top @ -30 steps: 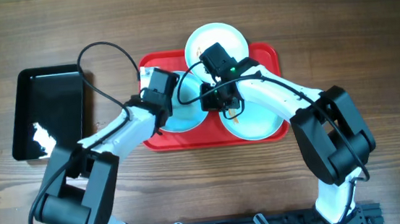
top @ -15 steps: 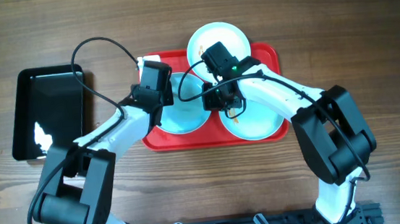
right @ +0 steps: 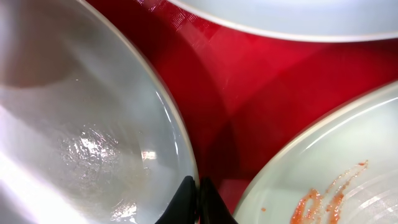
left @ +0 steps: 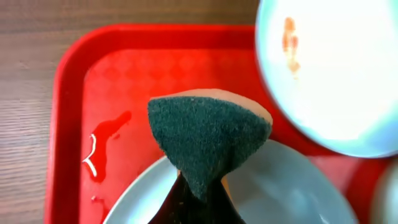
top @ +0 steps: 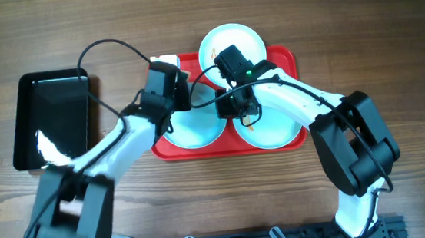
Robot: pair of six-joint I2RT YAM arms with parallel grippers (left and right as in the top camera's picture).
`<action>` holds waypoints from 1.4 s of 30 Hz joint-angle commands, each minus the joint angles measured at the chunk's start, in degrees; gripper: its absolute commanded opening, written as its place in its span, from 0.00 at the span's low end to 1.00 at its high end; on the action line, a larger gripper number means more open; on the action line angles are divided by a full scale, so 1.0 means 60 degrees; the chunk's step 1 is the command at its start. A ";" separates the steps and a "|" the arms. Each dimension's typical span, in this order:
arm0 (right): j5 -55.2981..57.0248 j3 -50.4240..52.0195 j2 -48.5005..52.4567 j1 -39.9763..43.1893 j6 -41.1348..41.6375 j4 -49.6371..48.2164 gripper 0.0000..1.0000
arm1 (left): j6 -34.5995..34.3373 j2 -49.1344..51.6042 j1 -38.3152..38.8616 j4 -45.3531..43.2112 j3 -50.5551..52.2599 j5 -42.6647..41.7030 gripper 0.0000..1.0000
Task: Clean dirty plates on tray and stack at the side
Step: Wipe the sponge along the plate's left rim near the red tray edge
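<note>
Left claw [left: 198, 199] clamped on sponge [left: 208, 134]; right claw [right: 199, 198] (fingertips together)

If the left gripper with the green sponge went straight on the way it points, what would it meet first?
Probably the bare floor of the large red plastic tray, just past the near pale-blue round plate; the folded green sponge in the left gripper would touch first. Depth is unclear.

Three pale plates [top: 227, 44], two visibly smeared orange-red, lie on the red tray [top: 283, 57].

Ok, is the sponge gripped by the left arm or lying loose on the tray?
Gripped. The left wrist view shows the sponge pinched at its base in the left gripper, fanning out over a plate.
</note>
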State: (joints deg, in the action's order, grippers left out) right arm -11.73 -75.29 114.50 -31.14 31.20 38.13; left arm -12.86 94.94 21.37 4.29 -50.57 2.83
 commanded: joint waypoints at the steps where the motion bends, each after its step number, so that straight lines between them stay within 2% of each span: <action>1: 0.0321 -0.0004 0.0240 0.0022 -0.0164 0.0040 0.04 | 0.0062 -0.1137 -0.0066 0.0994 0.0015 -0.0459 0.04; 6: 0.0328 -0.0004 0.0240 0.0022 -0.0084 -0.0029 0.04 | -0.0040 -0.1071 -0.0062 0.2379 0.0015 -0.2040 0.04; 8: 0.0368 -0.0004 0.0240 0.0022 0.0069 -0.0022 0.04 | -0.0495 -0.0907 -0.0062 0.2619 0.0015 -0.2331 0.04; 12: 0.0390 -0.0004 0.0240 0.0022 0.0073 -0.0004 0.04 | -0.0754 -0.0430 0.0007 0.2736 0.0015 -0.2728 0.04; 17: 0.0393 -0.0004 0.0240 0.0022 0.0066 0.0091 0.04 | -0.0739 0.0240 0.0036 0.2965 0.0015 -0.2586 0.04; 34: 0.0404 -0.0004 0.0240 0.0022 0.0044 0.0091 0.04 | -0.0634 0.1038 0.0036 0.3198 0.0015 0.1621 0.04; 37: 0.0499 -0.0004 0.0240 0.0022 0.0044 0.0113 0.04 | -0.0091 0.1038 0.0036 0.3107 0.0015 0.2095 0.04; 42: 0.0506 -0.0004 0.0240 0.0022 0.0036 0.0149 0.04 | -0.0055 0.1038 0.0036 0.3104 0.0015 0.3643 0.04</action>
State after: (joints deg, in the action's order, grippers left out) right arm -11.88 -75.29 114.50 -31.35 31.46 37.89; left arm -15.09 98.48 22.72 22.09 -51.75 9.26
